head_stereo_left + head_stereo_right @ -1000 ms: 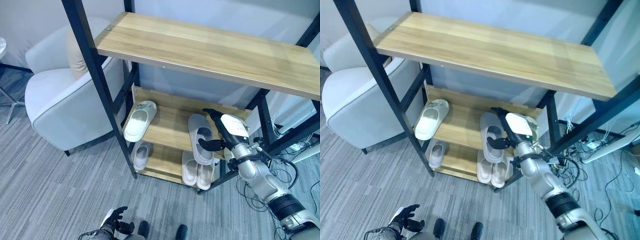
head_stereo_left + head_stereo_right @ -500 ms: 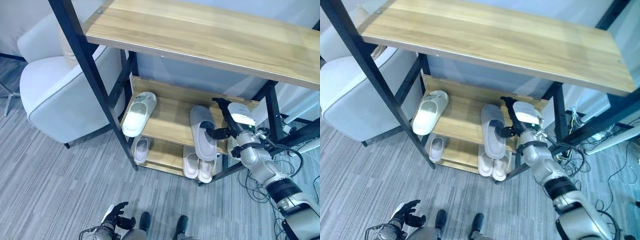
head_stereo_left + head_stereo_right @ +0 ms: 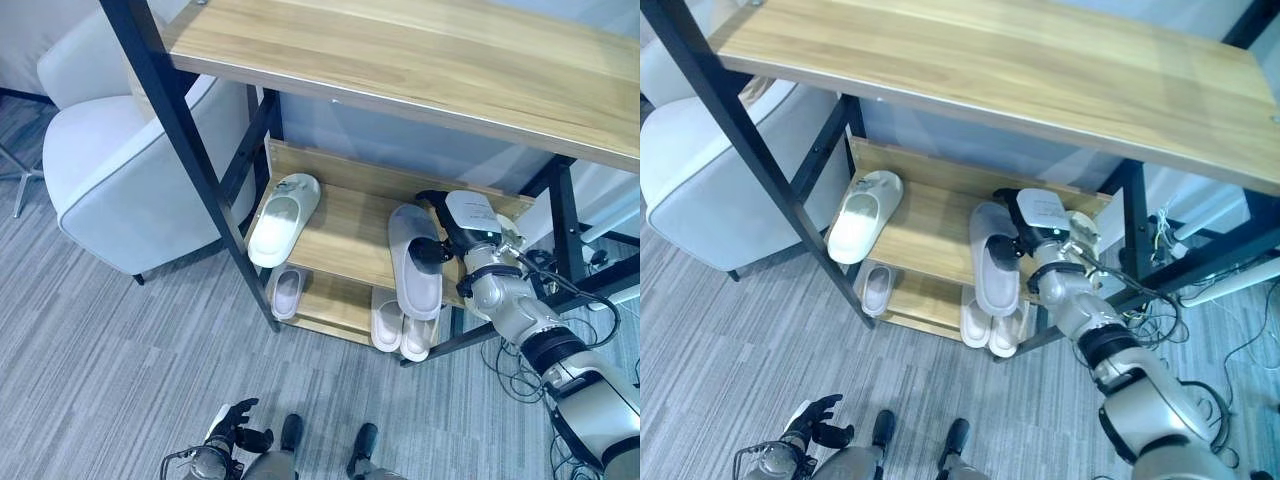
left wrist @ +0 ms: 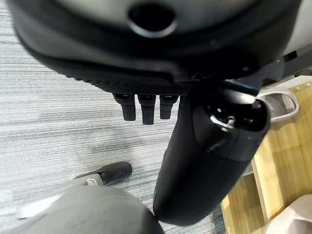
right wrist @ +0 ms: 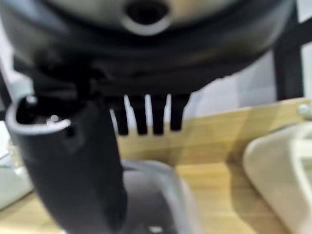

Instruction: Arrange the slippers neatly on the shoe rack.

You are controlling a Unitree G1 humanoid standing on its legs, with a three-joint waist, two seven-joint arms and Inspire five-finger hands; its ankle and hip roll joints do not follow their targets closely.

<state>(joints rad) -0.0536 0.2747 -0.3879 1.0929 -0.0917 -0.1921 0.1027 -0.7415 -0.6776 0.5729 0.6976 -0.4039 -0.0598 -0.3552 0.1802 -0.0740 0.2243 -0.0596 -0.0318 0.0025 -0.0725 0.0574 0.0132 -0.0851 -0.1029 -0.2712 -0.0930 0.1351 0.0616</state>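
- Since a second ago the right hand [image 3: 462, 228] has hardly moved over the middle shelf [image 3: 350, 232], and nor has the grey slipper [image 3: 415, 262], so its heel still overhangs the front edge about as much.
- Right hand rests at the grey slipper's right side near the toe, thumb against the slipper's upper; in the right wrist view the fingers [image 5: 146, 114] stand straight and apart, above the slipper, not wrapped round it.
- Grey slipper lies lengthwise on the right part of the middle shelf, toe toward the back, heel just past the front edge.
- White slipper [image 3: 283, 218] lies on the left part of the same shelf, tilted, its heel hanging over the front edge, well apart from the grey one.
- Bottom shelf [image 3: 330, 305] holds a small slipper [image 3: 287, 292] on the left and a pair [image 3: 402, 326] side by side on the right.
- Left hand [image 3: 232, 430] hangs low over the carpet [image 3: 100, 360], well apart from the rack [image 3: 190, 165]; its fingers [image 4: 142, 108] are loosely bent and hold nothing.
- Armchair [image 3: 130, 180] stands just left of the rack.
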